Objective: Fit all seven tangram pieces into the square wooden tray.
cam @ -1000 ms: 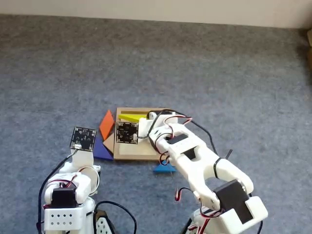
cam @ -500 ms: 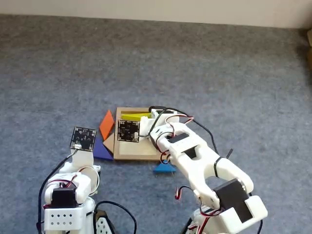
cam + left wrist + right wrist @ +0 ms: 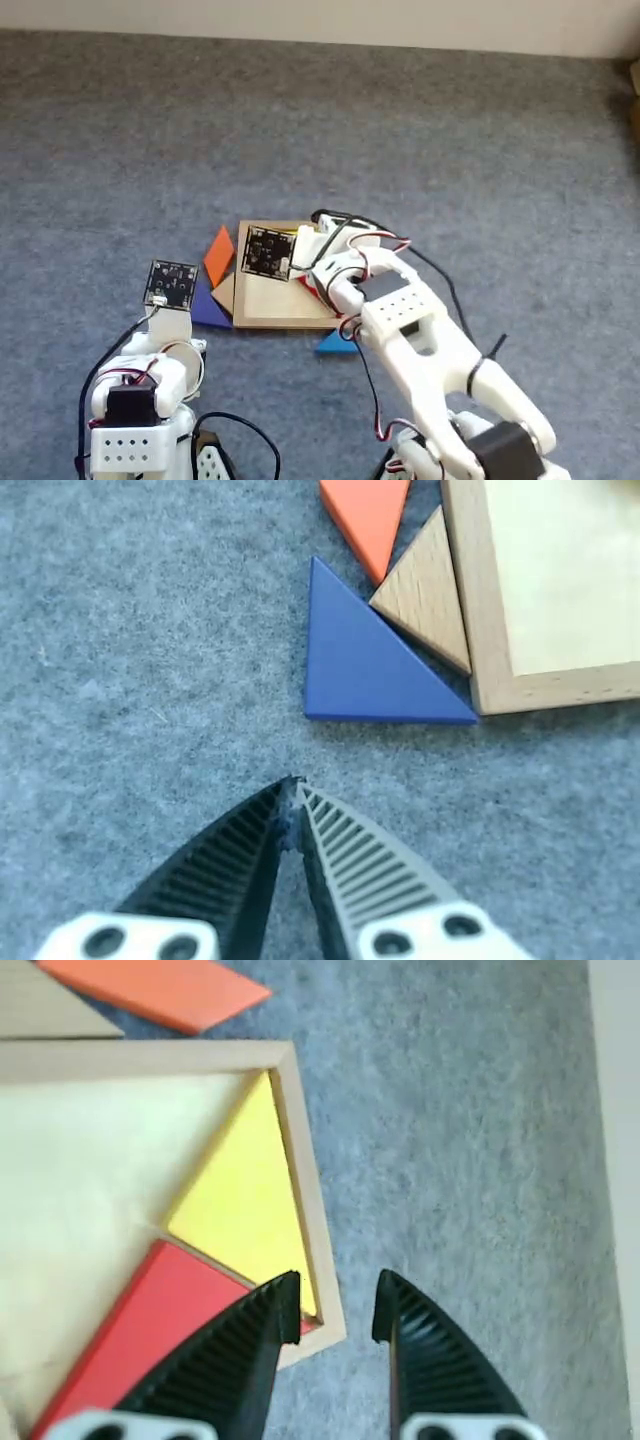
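At the carpet's (image 3: 120,630) near left, the left gripper (image 3: 293,792) was held empty with its jaws pressed together, just short of the large blue triangle (image 3: 365,665). Farther right, the right gripper (image 3: 337,1295) was seen empty, its jaws slightly apart, straddling the far rim of the tray (image 3: 300,1160) near its far right corner. The step in hand was judged to be clearing away from the placed yellow triangle (image 3: 250,1200). A straight lift would be best, so that neither rim nor piece is snagged.

The large blue triangle was laid flat beside the tray's left edge, its long side turned toward the tray and its square corner pointed away. An orange piece (image 3: 367,515) and a wooden triangle (image 3: 430,595) were set along that edge. Inside, the yellow triangle's long side ran along the far rim, its square corner pointing at the tray's middle. A red piece (image 3: 150,1330) was butted against one short side. A small blue triangle (image 3: 337,343) lay just off the near edge.
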Motion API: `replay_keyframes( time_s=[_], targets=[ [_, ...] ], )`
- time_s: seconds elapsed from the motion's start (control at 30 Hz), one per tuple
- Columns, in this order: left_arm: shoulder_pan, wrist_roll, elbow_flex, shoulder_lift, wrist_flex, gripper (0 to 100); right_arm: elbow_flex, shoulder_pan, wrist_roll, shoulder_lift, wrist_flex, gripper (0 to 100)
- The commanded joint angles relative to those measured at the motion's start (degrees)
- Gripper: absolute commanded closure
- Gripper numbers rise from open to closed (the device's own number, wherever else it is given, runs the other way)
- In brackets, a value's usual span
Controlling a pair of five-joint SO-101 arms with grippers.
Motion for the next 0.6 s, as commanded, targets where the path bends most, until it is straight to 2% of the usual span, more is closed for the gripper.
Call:
replay_keyframes(
  time_s=[0.0, 0.07, 0.2, 0.33, 0.47, 0.57],
  targets=[
    [1.01, 0.26, 1.1, -2.95, 0.35, 100, -2.86, -1.63, -0.97, -3.65, 1.01, 87.8],
    [1.01, 0.26, 1.1, -2.95, 0.35, 100, -3.3, -1.45, -5.01, -2.86, 0.92, 87.8],
    [1.01, 0.26, 1.1, -2.95, 0.35, 100, -4.18, -0.92, -17.67, 0.4, 0.75, 87.8],
    [1.01, 0.26, 1.1, -2.95, 0.35, 100, -9.36, 1.27, -24.53, 4.79, 1.45, 89.8],
    [1.01, 0.26, 1.1, -2.95, 0.35, 100, -16.31, 4.53, -29.63, 6.73, 9.63, 98.2],
    [1.01, 0.26, 1.1, -2.95, 0.35, 100, -21.32, 5.32, -35.16, 6.11, 19.82, 98.9]
  ],
)
